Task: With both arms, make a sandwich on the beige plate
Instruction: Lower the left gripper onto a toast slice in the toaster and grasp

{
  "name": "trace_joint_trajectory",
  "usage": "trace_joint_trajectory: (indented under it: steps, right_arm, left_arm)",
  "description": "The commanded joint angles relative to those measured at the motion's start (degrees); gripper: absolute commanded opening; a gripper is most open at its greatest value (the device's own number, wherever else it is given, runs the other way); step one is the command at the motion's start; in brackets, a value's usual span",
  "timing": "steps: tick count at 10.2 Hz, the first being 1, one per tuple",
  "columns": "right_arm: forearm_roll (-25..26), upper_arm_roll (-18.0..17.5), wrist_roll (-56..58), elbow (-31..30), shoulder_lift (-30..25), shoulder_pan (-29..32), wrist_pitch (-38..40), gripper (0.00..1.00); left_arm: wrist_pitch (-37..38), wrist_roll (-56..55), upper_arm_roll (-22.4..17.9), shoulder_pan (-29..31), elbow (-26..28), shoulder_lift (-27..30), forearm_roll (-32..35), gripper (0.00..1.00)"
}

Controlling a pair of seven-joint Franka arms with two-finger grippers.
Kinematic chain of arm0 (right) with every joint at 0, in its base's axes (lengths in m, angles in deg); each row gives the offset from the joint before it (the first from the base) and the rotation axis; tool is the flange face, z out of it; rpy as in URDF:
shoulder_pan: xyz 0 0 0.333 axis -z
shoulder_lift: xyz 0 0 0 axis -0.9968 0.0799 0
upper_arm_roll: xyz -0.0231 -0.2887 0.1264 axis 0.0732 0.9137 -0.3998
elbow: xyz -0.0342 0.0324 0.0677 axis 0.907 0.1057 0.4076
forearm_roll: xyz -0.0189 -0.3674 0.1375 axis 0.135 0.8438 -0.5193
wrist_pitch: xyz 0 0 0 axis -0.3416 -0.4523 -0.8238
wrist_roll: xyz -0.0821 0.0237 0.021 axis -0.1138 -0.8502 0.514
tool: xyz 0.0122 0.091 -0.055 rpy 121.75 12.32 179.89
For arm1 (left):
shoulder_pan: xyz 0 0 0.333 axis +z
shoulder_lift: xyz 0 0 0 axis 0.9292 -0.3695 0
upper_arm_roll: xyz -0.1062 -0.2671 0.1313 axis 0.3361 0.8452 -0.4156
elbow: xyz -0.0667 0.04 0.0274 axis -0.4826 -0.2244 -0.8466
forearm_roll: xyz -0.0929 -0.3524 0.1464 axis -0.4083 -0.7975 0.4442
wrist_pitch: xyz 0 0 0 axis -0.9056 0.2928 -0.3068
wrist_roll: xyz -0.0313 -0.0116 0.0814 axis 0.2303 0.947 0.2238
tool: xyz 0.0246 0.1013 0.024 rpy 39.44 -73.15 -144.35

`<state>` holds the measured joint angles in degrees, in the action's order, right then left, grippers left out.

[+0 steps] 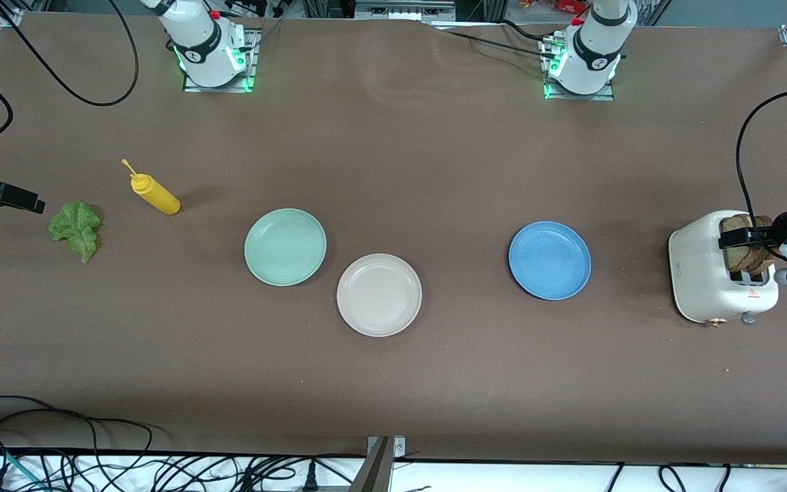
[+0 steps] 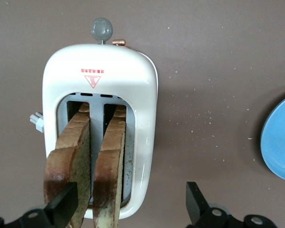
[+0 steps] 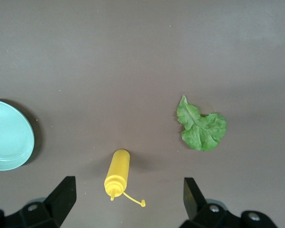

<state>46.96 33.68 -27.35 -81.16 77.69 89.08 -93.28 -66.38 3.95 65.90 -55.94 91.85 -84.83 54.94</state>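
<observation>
- Left gripper (image 2: 128, 209): black fingers spread wide, empty, hanging over the cream rounded toaster (image 2: 102, 71) at the left arm's end of the table — one finger (image 2: 61, 205) sits just beside the outer of two brown-crusted speckled bread slices (image 2: 69, 161); both slices upright in the slots, none gripped.
- Right gripper (image 3: 128, 204): black fingers also spread, empty, up over the table at the right arm's end; below it a yellow squeeze bottle (image 3: 117, 173) standing upright and a ruffled green lettuce leaf (image 3: 202, 129), well apart.
- Round pale beige plate (image 1: 379, 294): mid-table, bare; round mint-green plate (image 1: 285, 247) just beside it, round blue plate (image 1: 549, 260) toward the toaster.
- Progress, my read: nothing assembled yet — 1st bread pick looks like the step in hand; still left: bread, lettuce, 2nd slice onto beige plate.
</observation>
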Motion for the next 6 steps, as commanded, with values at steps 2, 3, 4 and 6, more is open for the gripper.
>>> trace_joint_trajectory:
  steps: [2,3,4,6]
  right_arm:
    - [0.02,-0.16,0.21,-0.33,-0.62,0.12,0.28,1.0]
    - [0.02,-0.16,0.21,-0.33,-0.71,0.12,0.28,1.0]
    - [0.02,-0.16,0.21,-0.33,-0.62,0.12,0.28,1.0]
    - [0.02,-0.16,0.21,-0.33,-0.71,0.12,0.28,1.0]
  left_arm:
    - [-6.09,0.45,0.37,1.25,6.97,3.22,-1.17,0.94]
    - [-6.88,0.71,0.37,1.42,7.59,3.48,-1.17,0.93]
    - [-7.07,0.98,0.37,1.68,8.12,3.48,-1.17,0.86]
    - [-6.81,1.85,0.37,1.95,8.21,3.57,-1.17,0.32]
